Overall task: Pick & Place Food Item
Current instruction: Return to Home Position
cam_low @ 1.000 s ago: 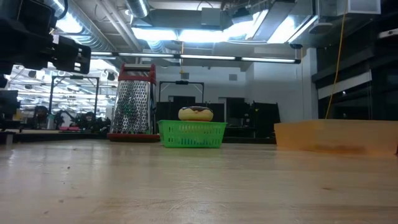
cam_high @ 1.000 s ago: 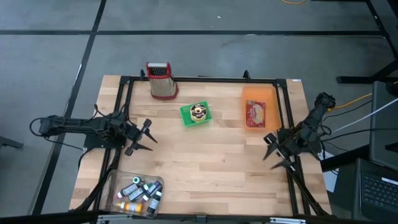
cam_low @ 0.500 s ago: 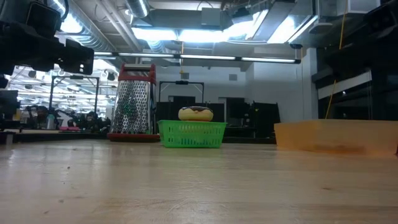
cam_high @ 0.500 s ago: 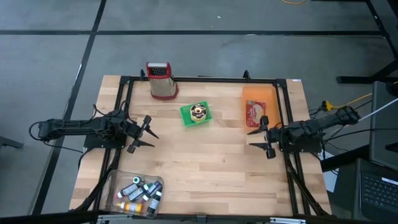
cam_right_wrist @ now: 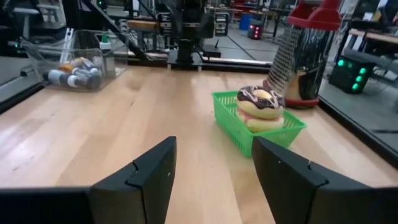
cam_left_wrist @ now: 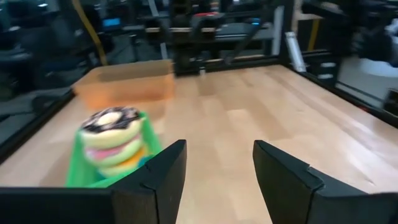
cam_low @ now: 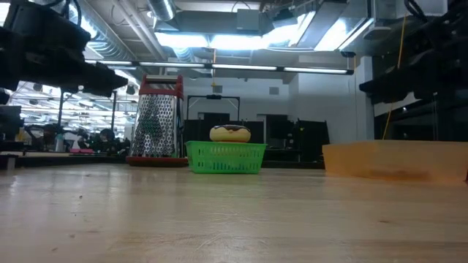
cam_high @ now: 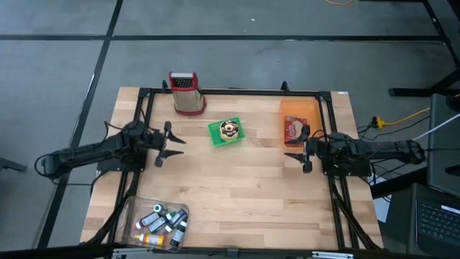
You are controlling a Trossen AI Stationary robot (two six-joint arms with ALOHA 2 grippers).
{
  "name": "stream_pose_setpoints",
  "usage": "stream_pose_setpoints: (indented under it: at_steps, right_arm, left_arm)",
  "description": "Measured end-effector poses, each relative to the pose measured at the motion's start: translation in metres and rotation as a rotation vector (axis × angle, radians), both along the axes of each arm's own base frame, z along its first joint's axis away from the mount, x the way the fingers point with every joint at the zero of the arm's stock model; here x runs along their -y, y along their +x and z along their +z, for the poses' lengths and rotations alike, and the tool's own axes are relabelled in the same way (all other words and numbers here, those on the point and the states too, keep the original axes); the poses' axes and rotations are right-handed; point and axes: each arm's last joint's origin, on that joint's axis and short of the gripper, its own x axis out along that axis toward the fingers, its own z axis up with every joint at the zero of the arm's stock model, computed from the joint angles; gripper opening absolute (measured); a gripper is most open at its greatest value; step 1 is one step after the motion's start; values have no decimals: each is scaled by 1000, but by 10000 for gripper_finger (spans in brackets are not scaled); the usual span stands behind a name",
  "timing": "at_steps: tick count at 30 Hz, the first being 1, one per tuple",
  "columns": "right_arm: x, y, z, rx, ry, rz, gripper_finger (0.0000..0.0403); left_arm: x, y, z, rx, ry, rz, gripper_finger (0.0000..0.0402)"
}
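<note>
The food item, a chocolate-iced doughnut stack [cam_high: 228, 129] [cam_right_wrist: 261, 104] [cam_left_wrist: 111, 135], sits in a small green basket [cam_high: 226, 132] [cam_low: 225, 156] at the table's far middle. My left gripper [cam_high: 169, 144] [cam_left_wrist: 217, 177] hovers open to the basket's left, pointing across the table past its near side. My right gripper [cam_high: 300, 150] [cam_right_wrist: 214, 180] hovers open on the right side, pointing left, with the basket ahead of it and a little to the far side. Neither has anything between its fingers.
An orange see-through bin [cam_high: 295, 124] [cam_low: 395, 161] holding a red packet stands at the far right, close beside my right gripper. A metal grater with a red top [cam_high: 186, 92] [cam_right_wrist: 305, 56] stands at the far left. A clear tub of small bottles [cam_high: 159, 221] sits near left.
My right gripper has swung from pointing toward the near left corner round to pointing straight left, ending up nearer the far edge beside the orange bin. My left gripper has swung toward the far edge, closer to the green basket. Both have stayed open.
</note>
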Motion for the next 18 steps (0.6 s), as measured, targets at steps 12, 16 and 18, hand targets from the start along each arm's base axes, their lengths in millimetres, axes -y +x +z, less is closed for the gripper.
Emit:
stream_pose_setpoints:
  at_steps: [12, 16, 18]
  right_arm:
    - [5, 0, 3, 28, -54, -53, 213]
    - [5, 1, 5, 48, -107, -48, 213]
    - [5, 1, 5, 47, -126, -46, 213]
  left_arm:
    - [-15, -2, 1, 6, -81, 381, 179]
    - [-13, -1, 6, 59, -60, 394, 182]
    - [-11, 0, 10, 95, -31, 379, 182]
